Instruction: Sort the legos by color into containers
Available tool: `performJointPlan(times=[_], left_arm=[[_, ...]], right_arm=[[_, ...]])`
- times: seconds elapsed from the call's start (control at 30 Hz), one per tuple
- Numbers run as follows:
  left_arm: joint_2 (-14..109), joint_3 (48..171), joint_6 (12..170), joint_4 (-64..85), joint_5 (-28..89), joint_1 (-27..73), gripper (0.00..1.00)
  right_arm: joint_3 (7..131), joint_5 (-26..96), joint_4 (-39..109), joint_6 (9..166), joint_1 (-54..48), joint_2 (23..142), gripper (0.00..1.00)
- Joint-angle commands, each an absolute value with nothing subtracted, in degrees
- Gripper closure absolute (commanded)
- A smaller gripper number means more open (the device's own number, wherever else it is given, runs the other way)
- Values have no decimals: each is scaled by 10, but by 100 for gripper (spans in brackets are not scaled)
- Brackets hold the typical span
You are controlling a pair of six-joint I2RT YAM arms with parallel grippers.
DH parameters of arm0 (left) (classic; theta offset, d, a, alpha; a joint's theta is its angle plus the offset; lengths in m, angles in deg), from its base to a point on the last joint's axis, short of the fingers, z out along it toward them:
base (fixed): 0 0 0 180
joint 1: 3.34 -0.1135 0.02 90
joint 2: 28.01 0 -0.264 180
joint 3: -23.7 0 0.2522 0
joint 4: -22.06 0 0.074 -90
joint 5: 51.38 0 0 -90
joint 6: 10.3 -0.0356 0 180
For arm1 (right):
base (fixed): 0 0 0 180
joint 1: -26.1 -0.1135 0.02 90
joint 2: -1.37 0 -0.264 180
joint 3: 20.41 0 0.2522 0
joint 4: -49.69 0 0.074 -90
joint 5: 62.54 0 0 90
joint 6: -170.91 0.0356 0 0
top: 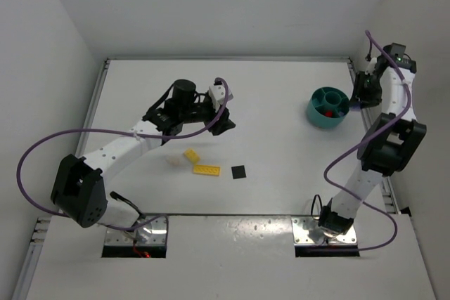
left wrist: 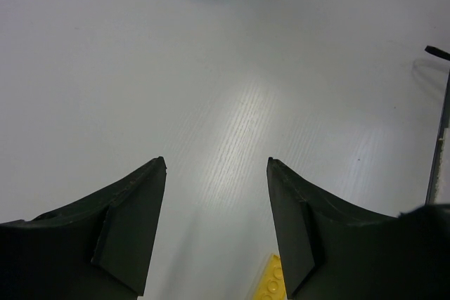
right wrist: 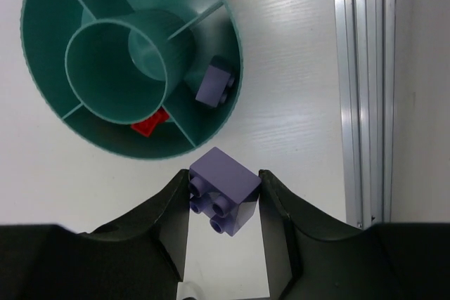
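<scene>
My right tool grips a lavender brick just beside the teal bowl; my left tool hangs open above the bench, near a yellow plate.

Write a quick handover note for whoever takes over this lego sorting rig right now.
Left gripper: open, empty.
Right gripper: shut on the held lavender brick, just outside the teal bowl rim.
Done: a second lavender brick and a red lego sit in separate compartments.
Left: drop the held brick with its lavender match, then sort the yellow brick, yellow plate, black plate and cream brick lying on the table.
</scene>
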State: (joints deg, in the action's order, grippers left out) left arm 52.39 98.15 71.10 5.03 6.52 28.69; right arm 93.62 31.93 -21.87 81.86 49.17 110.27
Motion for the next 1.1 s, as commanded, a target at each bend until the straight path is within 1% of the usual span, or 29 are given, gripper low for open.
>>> performJointPlan(times=[0.0,0.13,0.23,0.37,0.47,0.6,0.67,0.73,0.77,0.93,1.0,1.03,1.07], left_arm=[[521,999,705,61,63,281,35],[515,999,699,61,63,281,35],[515,994,699,61,63,281,35],[515,994,699,66,63,281,35],[515,994,705,66,63,281,35],[515,989,705,72,63,281,35],[515,989,705,72,63,281,35],[515,989,705,72,57,281,35],[515,989,705,72,57,281,35],[521,989,705,78,57,281,35],[521,989,705,78,57,281,35],[521,989,705,78,57,281,35],[521,989,705,78,57,281,35]], right_arm=[[981,319,-215,825,494,1125,100],[1012,333,-222,830,499,1157,99],[1028,344,-227,830,499,1176,97],[1050,349,-227,835,499,1205,97],[1055,362,-233,835,499,1212,97],[1060,368,-233,835,499,1226,93],[1072,374,-238,835,499,1232,93],[1072,374,-238,835,499,1232,90],[1072,379,-238,835,499,1232,84],[1072,384,-238,835,499,1232,69],[1066,384,-238,835,499,1226,66],[1066,384,-238,835,499,1226,63],[1066,384,-238,835,499,1226,62]])
